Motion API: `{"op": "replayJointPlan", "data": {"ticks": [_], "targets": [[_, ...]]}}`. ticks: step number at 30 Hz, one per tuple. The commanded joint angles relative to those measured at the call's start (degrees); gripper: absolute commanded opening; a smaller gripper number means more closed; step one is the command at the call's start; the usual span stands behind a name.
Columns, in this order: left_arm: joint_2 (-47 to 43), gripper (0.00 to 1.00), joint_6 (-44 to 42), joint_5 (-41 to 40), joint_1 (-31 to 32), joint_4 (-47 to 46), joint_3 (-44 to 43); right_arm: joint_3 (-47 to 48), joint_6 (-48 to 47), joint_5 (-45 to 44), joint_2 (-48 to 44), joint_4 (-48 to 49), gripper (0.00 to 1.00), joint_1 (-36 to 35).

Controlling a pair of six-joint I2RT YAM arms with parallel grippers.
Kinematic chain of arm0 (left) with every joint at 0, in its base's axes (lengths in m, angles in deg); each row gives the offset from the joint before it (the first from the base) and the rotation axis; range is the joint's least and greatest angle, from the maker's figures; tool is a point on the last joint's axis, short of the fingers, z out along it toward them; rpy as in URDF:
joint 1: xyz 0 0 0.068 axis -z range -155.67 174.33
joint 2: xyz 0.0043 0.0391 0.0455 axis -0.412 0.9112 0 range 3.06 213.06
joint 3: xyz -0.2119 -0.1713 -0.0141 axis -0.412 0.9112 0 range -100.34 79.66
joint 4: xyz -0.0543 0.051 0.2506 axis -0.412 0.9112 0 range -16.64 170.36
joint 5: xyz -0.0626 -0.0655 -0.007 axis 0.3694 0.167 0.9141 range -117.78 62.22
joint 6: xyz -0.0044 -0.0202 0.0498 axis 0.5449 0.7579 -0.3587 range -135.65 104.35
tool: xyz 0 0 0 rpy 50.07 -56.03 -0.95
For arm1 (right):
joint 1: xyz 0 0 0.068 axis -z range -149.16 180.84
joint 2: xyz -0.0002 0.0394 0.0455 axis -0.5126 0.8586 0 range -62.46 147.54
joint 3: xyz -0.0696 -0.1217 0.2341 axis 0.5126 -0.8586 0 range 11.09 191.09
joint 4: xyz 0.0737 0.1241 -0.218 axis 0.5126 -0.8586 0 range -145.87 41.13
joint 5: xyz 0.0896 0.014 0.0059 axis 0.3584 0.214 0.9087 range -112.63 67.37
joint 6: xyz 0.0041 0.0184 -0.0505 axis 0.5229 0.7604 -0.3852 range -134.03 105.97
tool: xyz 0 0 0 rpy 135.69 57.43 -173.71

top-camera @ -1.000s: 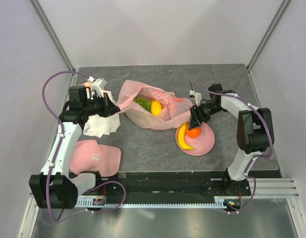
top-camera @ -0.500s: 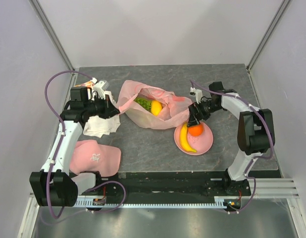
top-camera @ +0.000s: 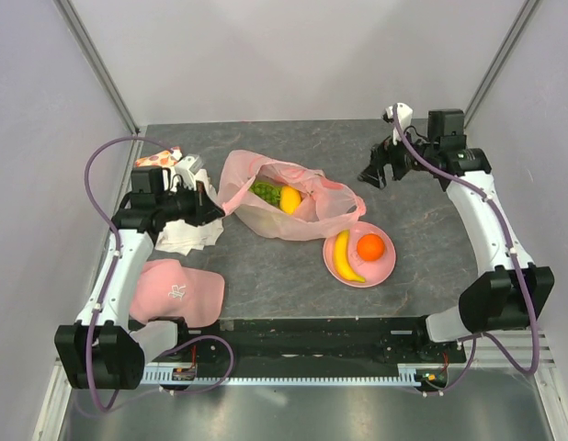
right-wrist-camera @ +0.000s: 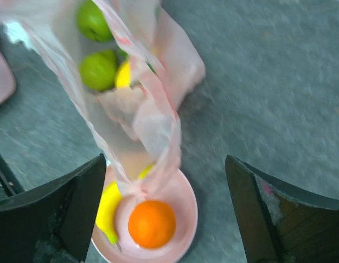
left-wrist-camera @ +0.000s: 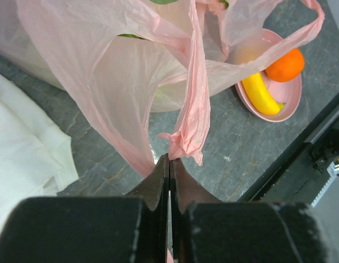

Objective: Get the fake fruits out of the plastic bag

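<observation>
Overhead, one plastic bag [top-camera: 284, 207] lies crumpled near the middle of the desk [top-camera: 431, 266], its mouth open upward. It holds one yellow mango [top-camera: 290, 199] and the green apples [top-camera: 263, 190], which from here merge into a single green patch. Just beside the bag's near right corner sits one pink plate [top-camera: 374, 274] carrying two fruits, one banana [top-camera: 342, 257] and one orange [top-camera: 370, 246]. The left gripper [top-camera: 210, 206] is at the bag's left edge. The right gripper [top-camera: 374, 176] hangs over the far right of the desk, apart from everything. Three things lie on the left: one white cloth [top-camera: 187, 234], one pink cap [top-camera: 178, 289] with a logo, and one patterned cloth [top-camera: 160, 158] at the far edge.

From the left wrist, the gripper's two fingers [left-wrist-camera: 156, 186] are pressed together on one twisted handle loop [left-wrist-camera: 186, 137] of the bag. Beyond the bag, banana and orange lie side by side on the plate, and the white cloth is on the left.

From the right wrist, the two fingers [right-wrist-camera: 54, 213] stand wide apart, holding nothing. Below them, two green apples and the one mango show inside the bag, whose corner overlaps the plate rim next to the orange
</observation>
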Motion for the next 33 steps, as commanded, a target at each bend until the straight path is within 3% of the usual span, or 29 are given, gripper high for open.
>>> {"op": "replayJointPlan", "data": {"ticks": [1, 2, 5, 9, 13, 18, 20, 26, 33], "targets": [[-2.0, 0.02, -0.6, 4.2, -0.3, -0.3, 1.7, 5.6, 5.6, 9.8, 4.4, 4.8, 0.89, -6.8], [-2.3, 0.01, -0.5, 4.3, -0.2, -0.2, 1.6, 7.4, 4.3, 7.1, 5.4, 4.7, 0.79, -8.9], [-2.4, 0.02, -0.6, 5.1, -0.3, -0.3, 1.7, 9.9, 0.2, 3.0, 9.7, 4.6, 0.63, -16.5], [-2.3, 0.02, -0.1, 5.4, -0.2, -0.4, 0.5, 14.5, 3.1, 1.1, 18.7, 5.5, 0.53, -20.9], [-2.3, 0.01, 1.3, 4.8, -0.3, -0.5, -0.7, 18.6, 6.5, -1.1, 24.8, 5.5, 0.52, -22.3], [-2.6, 0.01, 2.7, 5.3, -0.3, -0.5, -0.9, 20.1, 10.4, -14.3, 29.5, 6.3, 0.47, -23.8], [-2.6, 0.01, 2.8, 5.3, -0.3, -0.4, -0.9, 19.4, 10.9, -13.7, 30.3, 6.4, 0.47, -24.0], [-1.6, 0.01, 2.9, 5.3, -0.3, 0.0, -1.3, 18.4, 14.0, -16.1, 33.8, 7.1, 0.62, -25.2], [-0.5, 0.02, 2.5, 4.7, -0.3, 0.3, -1.8, 20.3, 17.1, -20.7, 38.2, 7.9, 0.62, -25.8]]}}
